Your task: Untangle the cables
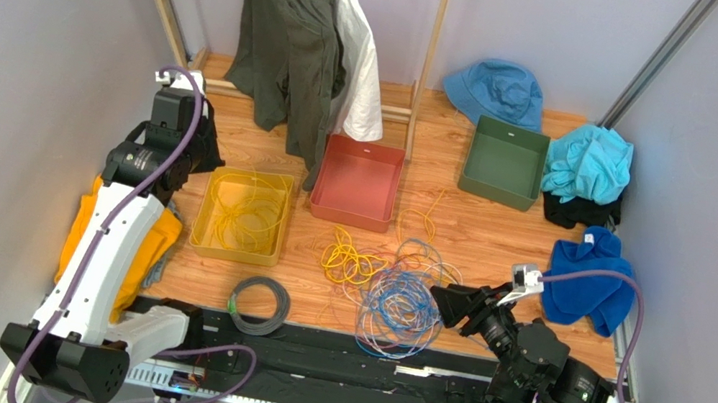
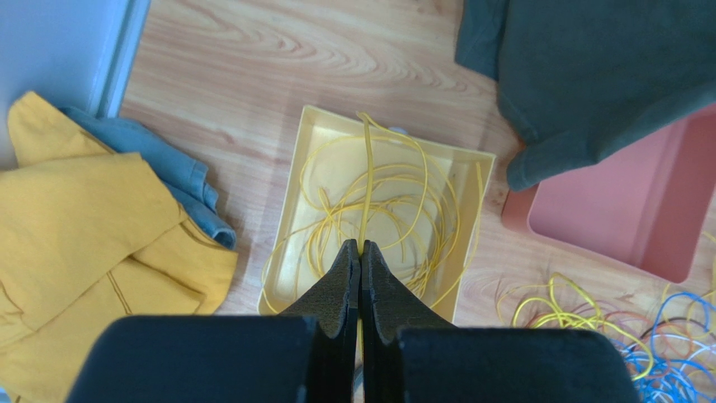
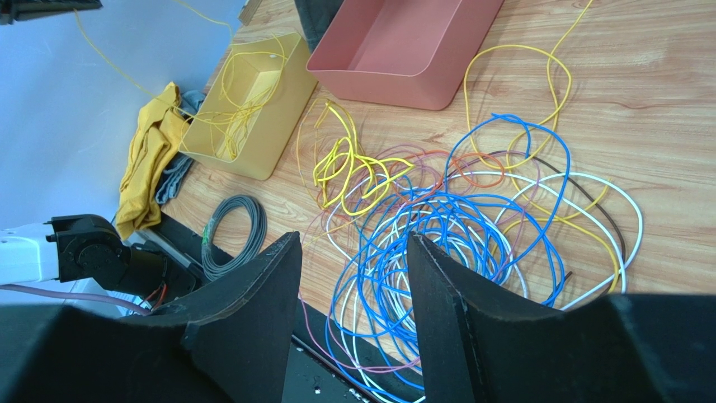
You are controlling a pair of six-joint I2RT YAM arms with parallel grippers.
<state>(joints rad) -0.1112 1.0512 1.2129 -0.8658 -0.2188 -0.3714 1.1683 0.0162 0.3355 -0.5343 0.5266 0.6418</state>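
yellow wiry cable [image 2: 367, 172] pinched in left claw [image 2: 360, 249], over rectangular tray [image 2: 437, 145].

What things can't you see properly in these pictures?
1. Left wrist view: the held end of the yellow cable, hidden inside the shut left gripper.
2. Right wrist view: the near loops of the blue cables, covered by the open right gripper and cut off at the bottom edge.
3. Top view: one far corner of the red tray, behind the hanging dark shirt.
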